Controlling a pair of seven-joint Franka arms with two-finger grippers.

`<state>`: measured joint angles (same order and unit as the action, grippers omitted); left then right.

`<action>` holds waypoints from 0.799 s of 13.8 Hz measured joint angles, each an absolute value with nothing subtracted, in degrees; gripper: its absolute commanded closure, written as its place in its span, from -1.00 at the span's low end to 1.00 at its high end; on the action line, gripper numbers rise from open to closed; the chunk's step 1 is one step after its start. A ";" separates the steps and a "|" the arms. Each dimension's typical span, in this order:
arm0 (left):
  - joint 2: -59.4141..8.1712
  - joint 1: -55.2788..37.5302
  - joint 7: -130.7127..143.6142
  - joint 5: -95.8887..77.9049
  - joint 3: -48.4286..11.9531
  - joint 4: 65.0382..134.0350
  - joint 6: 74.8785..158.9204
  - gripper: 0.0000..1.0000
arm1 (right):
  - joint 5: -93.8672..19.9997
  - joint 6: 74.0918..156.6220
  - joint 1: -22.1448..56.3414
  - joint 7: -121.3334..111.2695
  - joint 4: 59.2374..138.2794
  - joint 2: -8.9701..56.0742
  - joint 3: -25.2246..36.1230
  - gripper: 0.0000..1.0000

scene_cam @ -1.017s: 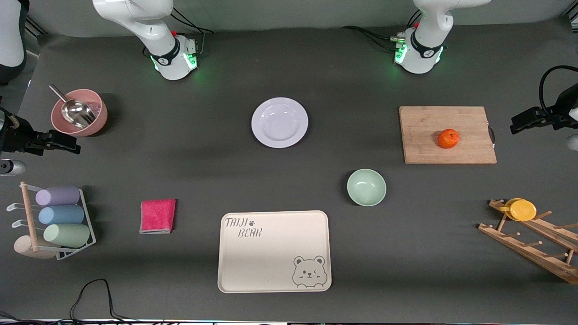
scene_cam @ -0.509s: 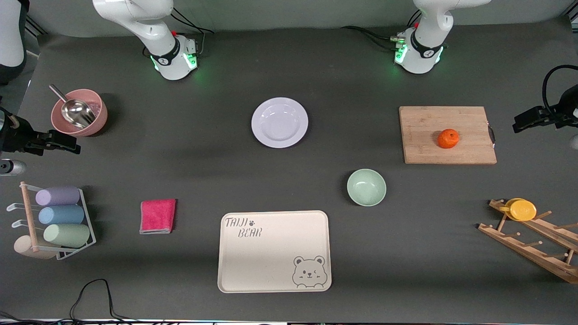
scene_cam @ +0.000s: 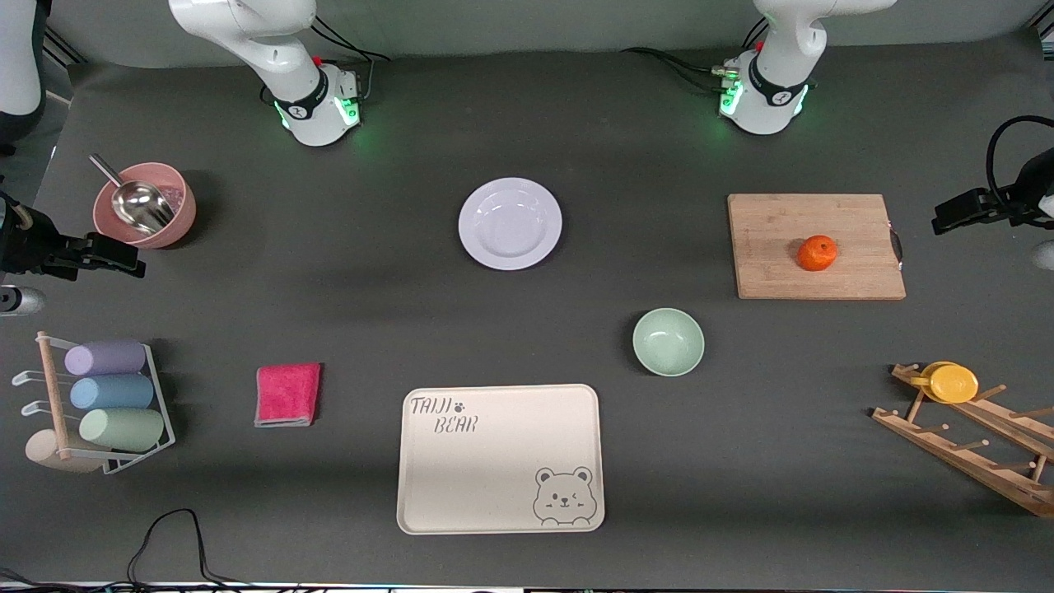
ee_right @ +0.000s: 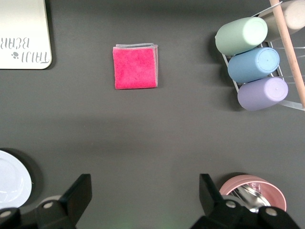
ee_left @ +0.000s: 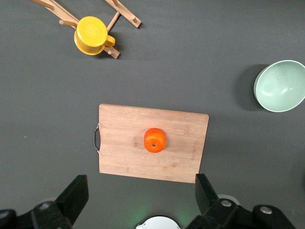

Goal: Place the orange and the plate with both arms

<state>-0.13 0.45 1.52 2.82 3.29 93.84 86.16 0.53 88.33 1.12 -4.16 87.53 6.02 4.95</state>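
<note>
motion so far is slight: right gripper point(scene_cam: 123, 257), jaws wide and empty, has only drifted a little high above the tabletop point(scene_cam: 370, 272), well toward the right arm's end from the bear tray point(scene_cam: 501, 459). the plate point(scene_cam: 510, 223) has not moved; it lies flat, face up, farther from the front camera than the tray. being round, it has no long axis. the orange point(scene_cam: 817, 253) sits unmoved on the cutting board point(scene_cam: 774, 247), farther than the tray and toward the left arm's end, its stem dimple facing up; no long axis either. left gripper point(scene_cam: 943, 221), jaws wide and empty, has barely shifted above that end. the task looks just begun, with neither thing grasped.
</note>
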 measured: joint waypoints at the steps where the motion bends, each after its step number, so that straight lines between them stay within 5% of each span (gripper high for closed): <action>1: -0.13 0.41 1.52 2.84 3.44 93.83 85.98 -1.00 | 0.53 88.17 1.13 -4.16 87.97 5.47 4.92 -1.00; 7: 2.06 0.31 1.52 3.00 3.62 95.21 82.94 -1.00 | 0.52 87.86 2.13 -2.68 93.75 -0.73 4.80 -1.00; 11: 13.42 0.32 1.52 3.12 3.98 106.37 82.53 -1.00 | 0.52 88.99 4.33 1.64 101.63 -8.62 4.35 -1.00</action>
<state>13.42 0.32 1.52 3.12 3.98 106.37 82.53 0.52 88.99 4.33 1.64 101.63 -8.62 4.35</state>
